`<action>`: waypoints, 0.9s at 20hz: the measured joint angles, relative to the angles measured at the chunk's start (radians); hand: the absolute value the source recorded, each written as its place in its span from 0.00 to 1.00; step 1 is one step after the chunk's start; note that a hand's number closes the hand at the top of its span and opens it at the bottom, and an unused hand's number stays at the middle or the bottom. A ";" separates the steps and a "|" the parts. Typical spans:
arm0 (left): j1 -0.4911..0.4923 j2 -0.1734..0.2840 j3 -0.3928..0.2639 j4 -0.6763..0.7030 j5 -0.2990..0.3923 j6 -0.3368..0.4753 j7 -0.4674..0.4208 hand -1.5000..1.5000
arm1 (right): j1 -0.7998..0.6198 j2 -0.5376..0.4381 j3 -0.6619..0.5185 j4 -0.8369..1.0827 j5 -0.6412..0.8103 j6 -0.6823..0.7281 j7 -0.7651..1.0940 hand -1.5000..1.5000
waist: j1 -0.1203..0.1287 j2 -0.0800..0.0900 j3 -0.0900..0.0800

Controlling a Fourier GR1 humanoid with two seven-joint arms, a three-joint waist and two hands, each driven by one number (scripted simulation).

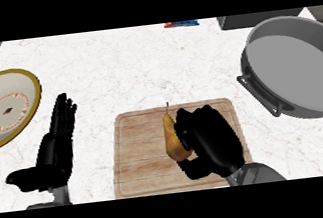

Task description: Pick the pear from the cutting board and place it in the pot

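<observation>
A yellow-brown pear [172, 137] lies on the wooden cutting board [143, 153] in the lower middle of the head view, stem pointing away from me. My right hand [211, 140] lies over the board with its fingers curled against the pear's right side and its thumb below the fruit; most of the pear's left side still shows. The large grey pot [297, 68] stands at the right edge of the counter, with nothing inside. My left hand [55, 143] rests open at the lower left, fingers straight and pointing up, apart from the board.
A white plate with a gold rim [1, 109] sits at the left edge, just beyond my left hand. A small red and blue object [181, 23] lies at the counter's far edge. The pot's dark handle [258, 95] juts toward the board.
</observation>
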 measured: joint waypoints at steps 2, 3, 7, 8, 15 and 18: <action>-0.002 0.004 0.008 -0.006 0.004 -0.002 0.009 0.50 | 0.025 -0.010 0.006 -0.092 0.035 -0.008 0.026 1.00 | -0.002 -0.001 0.000; 0.003 0.002 0.007 -0.004 0.004 -0.004 0.007 0.50 | 0.044 -0.024 0.007 -0.143 0.054 -0.011 0.039 1.00 | -0.003 -0.001 0.000; -0.012 -0.014 0.004 0.019 -0.009 0.004 -0.003 0.50 | 0.063 -0.039 -0.028 -0.254 0.124 0.019 0.101 1.00 | -0.001 0.000 0.000; -0.022 -0.014 0.008 0.021 -0.007 0.005 0.007 0.50 | 0.064 -0.041 -0.042 -0.284 0.136 0.033 0.120 1.00 | -0.001 0.001 0.000; -0.007 -0.015 0.007 -0.003 -0.014 -0.006 0.013 0.50 | 0.073 -0.071 -0.218 -0.345 0.130 0.063 0.130 1.00 | 0.005 0.003 0.000; -0.023 -0.017 0.015 0.001 -0.014 -0.008 0.022 0.50 | 0.038 -0.088 -0.324 -0.337 0.091 0.097 0.120 1.00 | 0.007 0.004 0.000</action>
